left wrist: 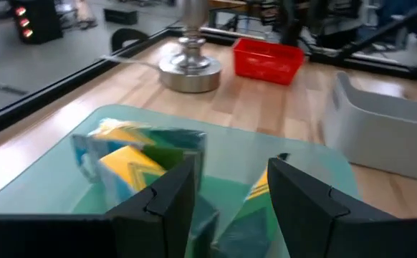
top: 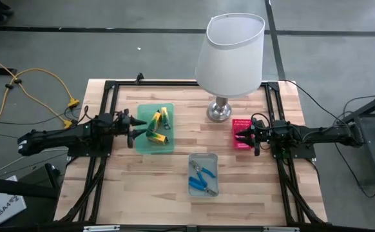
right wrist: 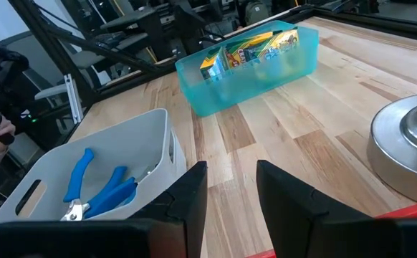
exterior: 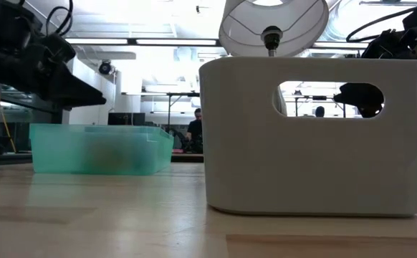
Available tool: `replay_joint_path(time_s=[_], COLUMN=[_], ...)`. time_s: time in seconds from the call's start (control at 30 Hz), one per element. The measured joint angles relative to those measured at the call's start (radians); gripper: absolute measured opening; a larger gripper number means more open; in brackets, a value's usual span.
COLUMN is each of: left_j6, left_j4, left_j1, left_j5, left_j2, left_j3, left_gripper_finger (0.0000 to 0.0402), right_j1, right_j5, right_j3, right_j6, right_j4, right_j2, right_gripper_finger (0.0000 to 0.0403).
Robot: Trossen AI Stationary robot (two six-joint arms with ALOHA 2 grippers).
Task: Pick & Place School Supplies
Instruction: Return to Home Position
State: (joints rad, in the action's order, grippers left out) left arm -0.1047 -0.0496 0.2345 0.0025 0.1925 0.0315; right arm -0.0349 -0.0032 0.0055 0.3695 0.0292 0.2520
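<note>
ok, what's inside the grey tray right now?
In the grey tray: blue-handled pliers and a second blue-handled tool, type unclear. The tray floor around them is visible, and the low view shows only its outer wall.

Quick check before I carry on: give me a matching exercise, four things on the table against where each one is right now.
Things:
1. yellow-and-green boxes
2. blue-handled pliers
3. lamp
4. right gripper

Places:
A. in the grey tray
B. over the pink tray
C. in the green tray
D. standing on the table between the green and pink trays

Pairs: 1-C, 2-A, 3-D, 4-B
</note>
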Motion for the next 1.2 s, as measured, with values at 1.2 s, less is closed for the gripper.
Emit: replay_joint_path(time_s=[1.2], left_j6=[-0.046], left_j4=[0.083], left_j1=[0.016], left_j5=[0.007], left_j2=[0.047], left_j3=[-0.003], left_gripper_finger=[0.0168], right_j1=[0.0], right_j5=[0.0], right_j3=[0.0], right_j6=[0.0], right_j4=[0.0], right_j2=[0.0], right_gripper_finger=[0.0113])
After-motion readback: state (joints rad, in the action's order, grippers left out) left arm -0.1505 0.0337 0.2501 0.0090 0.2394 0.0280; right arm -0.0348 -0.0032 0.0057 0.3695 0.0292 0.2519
